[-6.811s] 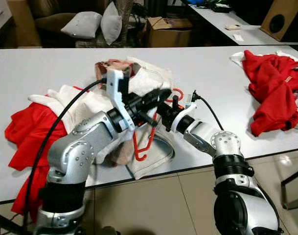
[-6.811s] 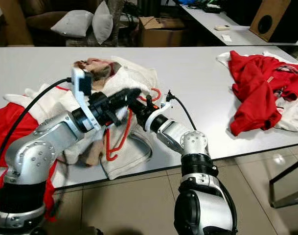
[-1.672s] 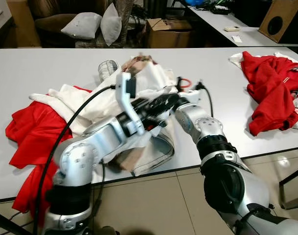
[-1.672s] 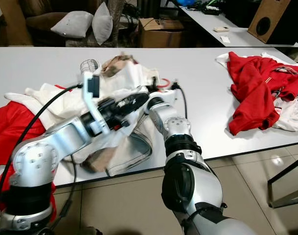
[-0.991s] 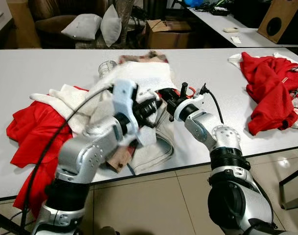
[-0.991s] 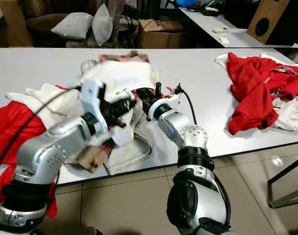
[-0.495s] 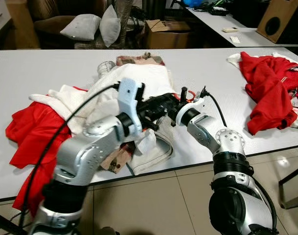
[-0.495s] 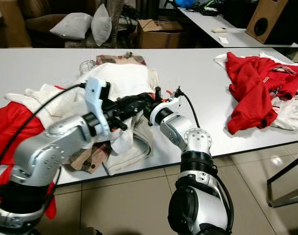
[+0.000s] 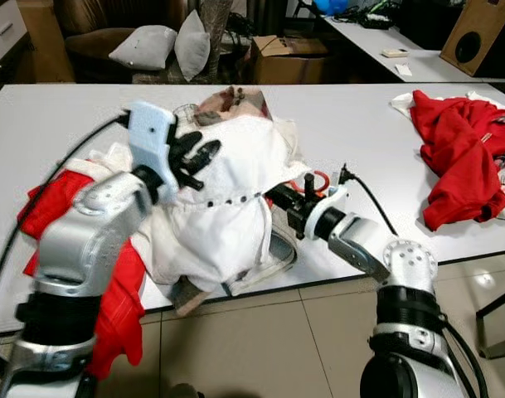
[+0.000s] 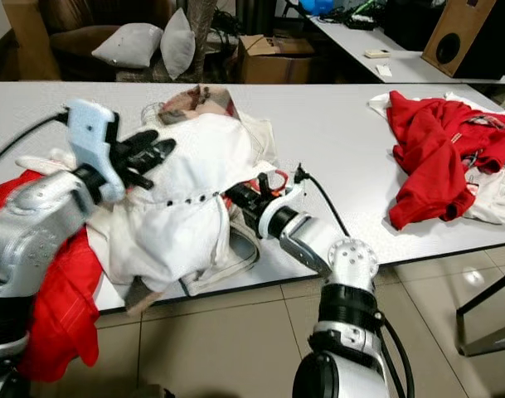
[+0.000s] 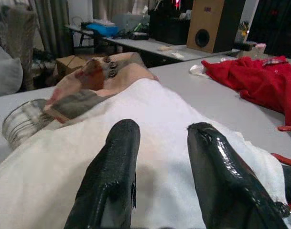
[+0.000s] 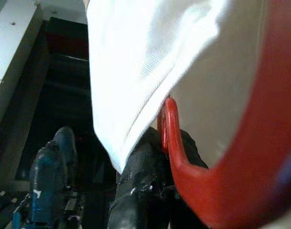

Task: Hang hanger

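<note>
Red plastic hanger (image 9: 318, 180) is seen on the white table (image 9: 360, 124), mostly tucked under a white buttoned garment (image 9: 223, 199), and is gripped by the right gripper (image 9: 279, 199), its fingers closed on it beneath the cloth. The left gripper (image 9: 198, 155) is raised over the garment, fingers (image 11: 112, 176) narrowly parted, holding nothing.
</note>
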Controlling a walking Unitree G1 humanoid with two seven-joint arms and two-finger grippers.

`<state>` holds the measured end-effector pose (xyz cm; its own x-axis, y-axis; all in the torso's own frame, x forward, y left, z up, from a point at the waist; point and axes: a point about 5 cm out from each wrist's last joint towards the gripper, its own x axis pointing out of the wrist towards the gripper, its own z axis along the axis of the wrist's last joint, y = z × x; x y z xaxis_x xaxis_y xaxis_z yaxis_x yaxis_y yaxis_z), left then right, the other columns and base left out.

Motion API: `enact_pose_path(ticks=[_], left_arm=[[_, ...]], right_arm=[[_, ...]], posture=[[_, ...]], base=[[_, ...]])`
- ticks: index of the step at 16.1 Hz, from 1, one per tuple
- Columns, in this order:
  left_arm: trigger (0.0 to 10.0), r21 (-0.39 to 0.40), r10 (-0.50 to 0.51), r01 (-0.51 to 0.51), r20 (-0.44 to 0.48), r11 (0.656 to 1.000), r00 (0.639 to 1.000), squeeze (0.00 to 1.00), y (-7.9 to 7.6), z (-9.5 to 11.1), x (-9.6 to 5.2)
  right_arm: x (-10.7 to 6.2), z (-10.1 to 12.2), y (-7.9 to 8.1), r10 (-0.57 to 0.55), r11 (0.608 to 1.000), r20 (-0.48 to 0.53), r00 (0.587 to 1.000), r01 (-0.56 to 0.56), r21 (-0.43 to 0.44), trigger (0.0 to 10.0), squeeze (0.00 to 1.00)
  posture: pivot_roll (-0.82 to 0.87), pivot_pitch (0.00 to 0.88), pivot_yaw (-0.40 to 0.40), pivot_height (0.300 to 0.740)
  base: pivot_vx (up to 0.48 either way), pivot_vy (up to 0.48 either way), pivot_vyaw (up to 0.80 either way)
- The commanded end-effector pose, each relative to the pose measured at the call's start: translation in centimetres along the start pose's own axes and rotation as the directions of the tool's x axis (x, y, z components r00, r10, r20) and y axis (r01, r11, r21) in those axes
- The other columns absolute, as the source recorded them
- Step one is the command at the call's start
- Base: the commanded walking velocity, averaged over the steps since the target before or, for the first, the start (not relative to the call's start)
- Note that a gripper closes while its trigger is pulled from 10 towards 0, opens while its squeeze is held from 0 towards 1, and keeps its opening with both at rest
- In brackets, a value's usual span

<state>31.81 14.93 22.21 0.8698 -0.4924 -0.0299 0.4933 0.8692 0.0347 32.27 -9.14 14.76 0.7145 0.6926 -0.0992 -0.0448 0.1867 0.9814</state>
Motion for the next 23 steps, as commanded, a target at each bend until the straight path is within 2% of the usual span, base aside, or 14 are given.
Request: enact_pose_path(ticks=[1, 4, 5, 7, 8, 10, 12, 14, 15, 16, 19, 20, 21, 23], left_arm=[[10.0, 0.026, -0.022, 0.021, 0.016, 0.999, 1.000, 0.00, -0.7, 0.1, 0.6], [10.0, 0.073, -0.026, 0.027, -0.021, 0.997, 0.999, 0.00, -1.3, -1.5, 0.9], [10.0, 0.073, 0.029, -0.028, -0.012, 0.997, 1.000, 0.00, -0.4, -1.4, 0.6], [10.0, 0.056, 0.065, -0.065, 0.012, 0.996, 0.998, 0.00, 0.7, -0.7, -0.1], [10.0, 0.043, 0.075, -0.076, 0.016, 0.996, 0.997, 0.00, 1.6, -0.3, -1.0], [10.0, 0.031, 0.064, -0.064, -0.004, 0.998, 0.998, 0.00, 2.1, -0.5, -2.6], [10.0, -0.011, 0.080, -0.080, -0.027, 0.997, 0.996, 0.00, 2.6, -1.0, -5.1], [10.0, -0.017, 0.047, -0.048, -0.038, 0.999, 0.998, 0.00, 2.0, -1.0, -6.8], [10.0, -0.014, 0.035, -0.036, -0.052, 0.999, 0.998, 0.00, 1.8, -1.2, -7.2], [10.0, -0.043, 0.039, -0.043, -0.100, 0.998, 0.994, 0.00, 1.2, -2.4, -8.3], [10.0, -0.078, 0.051, -0.064, -0.151, 0.995, 0.987, 0.00, 0.3, -3.6, -9.7], [10.0, -0.109, 0.084, -0.103, -0.164, 0.989, 0.983, 0.00, -0.1, -4.0, -10.0], [10.0, -0.117, 0.093, -0.114, -0.168, 0.987, 0.981, 0.00, -0.3, -4.1, -10.0], [10.0, -0.126, 0.083, -0.107, -0.181, 0.986, 0.980, 0.00, -0.9, -4.5, -10.5]], right_arm=[[-0.6, 0.2, 0.7, 0.021, 1.000, 0.001, 1.000, -0.021, -0.015, 10.0, 0.00], [-1.3, 0.0, 1.2, 0.036, 0.999, 0.010, 0.999, -0.036, -0.031, 10.0, 0.00], [-2.1, -0.1, 1.8, 0.038, 0.996, 0.001, 0.999, -0.037, -0.080, 10.0, 0.00], [-3.3, -0.5, 2.3, 0.024, 0.985, -0.040, 0.999, -0.030, -0.171, 10.0, 0.00], [-4.4, -0.9, 2.6, 0.017, 0.970, -0.070, 0.997, -0.034, -0.241, 10.0, 0.00], [-6.0, -1.4, 3.0, 0.029, 0.949, -0.097, 0.995, -0.058, -0.309, 10.0, 0.00], [-8.4, -2.1, 4.4, 0.090, 0.897, -0.156, 0.984, -0.148, -0.416, 10.0, 0.00], [-10.4, -2.3, 5.7, 0.051, 0.786, -0.206, 0.977, -0.167, -0.595, 10.0, 0.00], [-10.7, -2.3, 5.9, 0.042, 0.767, -0.209, 0.977, -0.166, -0.620, 10.0, 0.00], [-11.2, -2.2, 6.1, -0.022, 0.722, -0.205, 0.979, -0.126, -0.680, 10.0, 0.00], [-11.8, -2.2, 6.1, -0.105, 0.651, -0.166, 0.980, -0.058, -0.756, 10.0, 0.00], [-11.9, -1.9, 5.8, -0.147, 0.608, -0.124, 0.981, -0.010, -0.794, 10.0, 0.00], [-11.8, -2.0, 5.8, -0.157, 0.589, -0.130, 0.979, -0.013, -0.808, 10.0, 0.00], [-11.9, -3.1, 6.0, -0.157, 0.567, -0.214, 0.964, -0.089, -0.819, 10.0, 0.00]], posture=[[0.07, 0.000, -0.041, 0.740], [0.06, 0.000, -0.029, 0.740], [0.06, 0.000, -0.029, 0.740], [0.06, 0.000, -0.034, 0.740], [0.07, 0.000, -0.034, 0.740], [0.07, 0.000, -0.028, 0.740], [0.07, 0.000, -0.023, 0.740], [0.08, 0.000, -0.028, 0.740], [0.08, 0.000, -0.028, 0.740], [0.08, 0.004, -0.028, 0.740], [0.08, 0.018, -0.041, 0.740], [0.08, 0.019, -0.042, 0.740], [0.09, 0.023, -0.051, 0.740], [0.09, 0.024, -0.055, 0.740]], base=[[0.000, 0.000, 0.00], [0.000, 0.000, 0.00], [0.000, 0.000, 0.00], [0.000, 0.000, 0.00], [0.000, 0.000, 0.00], [0.000, 0.000, 0.00], [0.000, 0.000, 0.00], [0.000, 0.000, 0.00], [0.000, 0.000, 0.00], [0.000, 0.000, 0.00], [0.000, 0.000, 0.00], [0.000, 0.000, 0.80], [0.000, 0.000, 0.80], [0.000, 0.000, 0.80]])
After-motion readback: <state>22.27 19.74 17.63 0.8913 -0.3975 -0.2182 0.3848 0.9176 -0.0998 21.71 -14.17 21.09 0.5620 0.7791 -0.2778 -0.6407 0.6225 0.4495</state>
